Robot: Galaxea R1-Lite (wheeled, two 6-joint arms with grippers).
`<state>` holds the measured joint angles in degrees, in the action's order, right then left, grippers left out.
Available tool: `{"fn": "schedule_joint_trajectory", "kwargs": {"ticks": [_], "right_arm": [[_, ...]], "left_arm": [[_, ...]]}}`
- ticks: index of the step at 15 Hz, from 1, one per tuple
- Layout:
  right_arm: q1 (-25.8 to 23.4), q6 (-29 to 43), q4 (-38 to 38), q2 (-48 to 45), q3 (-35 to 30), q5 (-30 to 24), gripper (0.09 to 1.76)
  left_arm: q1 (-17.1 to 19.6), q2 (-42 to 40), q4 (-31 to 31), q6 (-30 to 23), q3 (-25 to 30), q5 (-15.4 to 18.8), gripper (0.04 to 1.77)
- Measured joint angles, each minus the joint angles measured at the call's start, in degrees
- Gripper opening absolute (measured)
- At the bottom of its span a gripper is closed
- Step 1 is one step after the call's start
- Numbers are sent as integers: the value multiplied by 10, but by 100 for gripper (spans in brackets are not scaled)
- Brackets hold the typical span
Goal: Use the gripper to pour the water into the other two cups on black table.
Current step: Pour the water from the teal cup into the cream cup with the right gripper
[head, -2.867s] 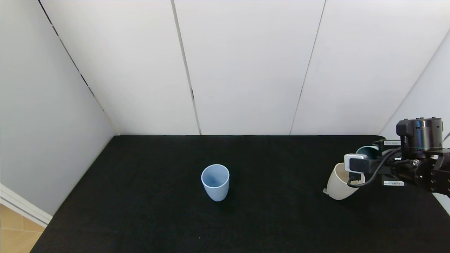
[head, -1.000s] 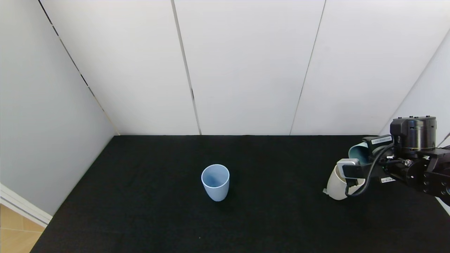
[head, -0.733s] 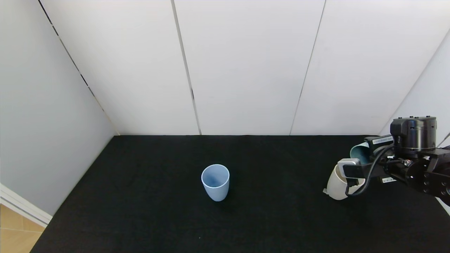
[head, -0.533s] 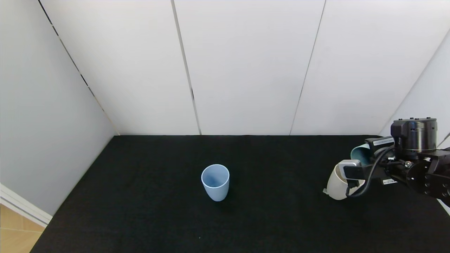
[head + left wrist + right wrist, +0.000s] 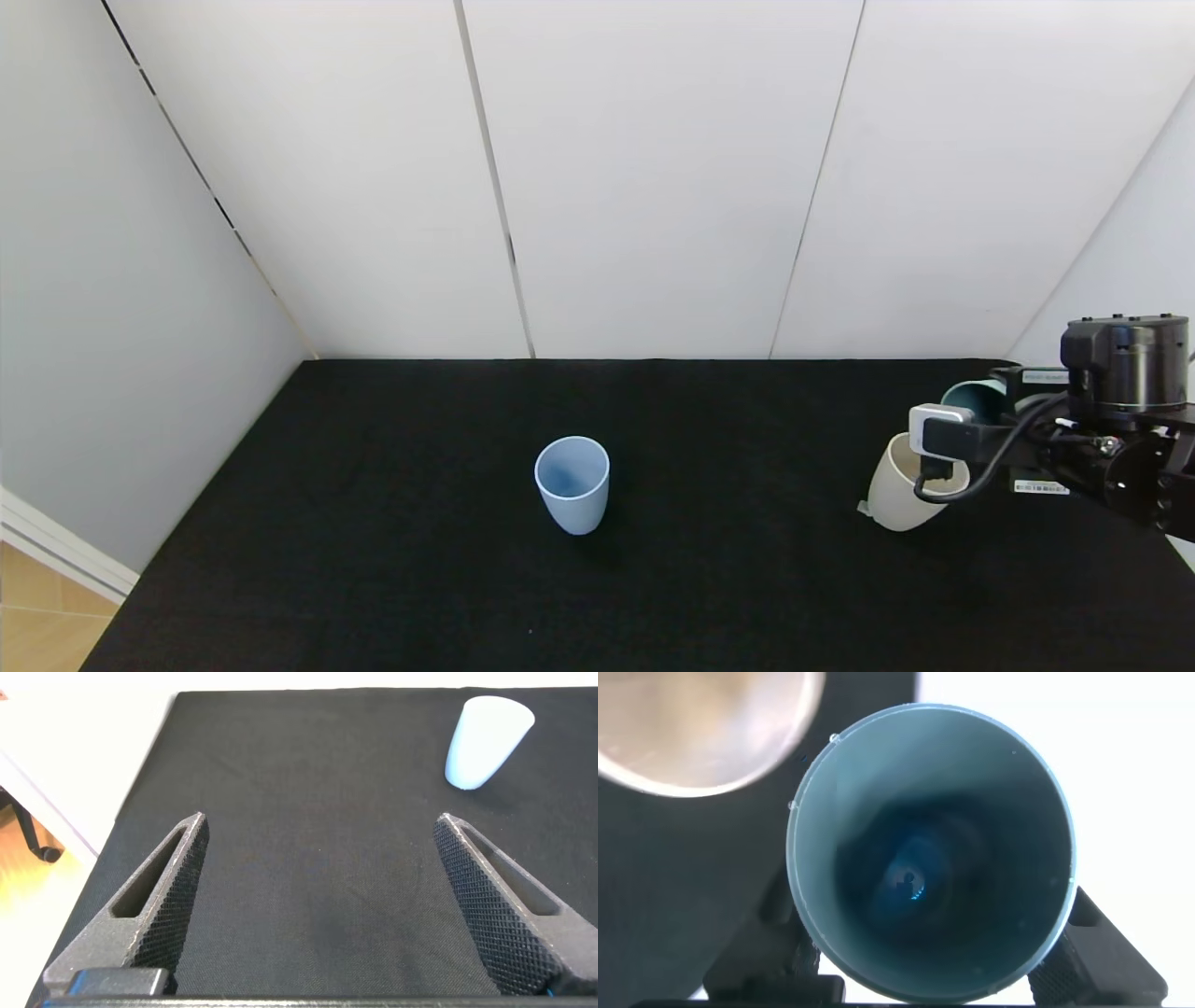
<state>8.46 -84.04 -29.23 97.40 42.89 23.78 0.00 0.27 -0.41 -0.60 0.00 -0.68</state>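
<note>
1. The right gripper reaches in from the right edge of the black table in the head view; its black wrist, a small white-and-black box and looped cables show there; its fingers are closed on the sides of a teal-green cup, seen in the right wrist view as dark textured pads pressing the cup's wall on two opposite sides.
2. The teal-green cup is held off the table, just behind and above the cream-beige cup; its mouth faces the wrist camera; small droplets cling near its rim; a faint glint sits deep inside, though how much water it holds cannot be told.
3. The cream-beige cup stands on the table near the right edge, partly hidden by the wrist's box and cable; in the right wrist view its pale open mouth lies just beside the teal-green cup's rim, not touching it as far as can be seen.
4. The light blue cup stands upright near the middle of the table, well apart from the other two cups; its contents cannot be made out.
5. The left gripper hovers high over the table's left part with its fingers spread wide and nothing between them; the light blue cup stands farther off beyond one fingertip.
</note>
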Motion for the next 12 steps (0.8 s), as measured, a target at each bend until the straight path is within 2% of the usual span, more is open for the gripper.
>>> {"fn": "schedule_joint_trajectory", "kwargs": {"ticks": [3,12], "right_arm": [[3,58,1,-17,9,-2,119],[72,347,3,-22,82,0,119]], "left_arm": [[0,0,0,0,0,0,172],[0,0,0,0,0,0,172]]}}
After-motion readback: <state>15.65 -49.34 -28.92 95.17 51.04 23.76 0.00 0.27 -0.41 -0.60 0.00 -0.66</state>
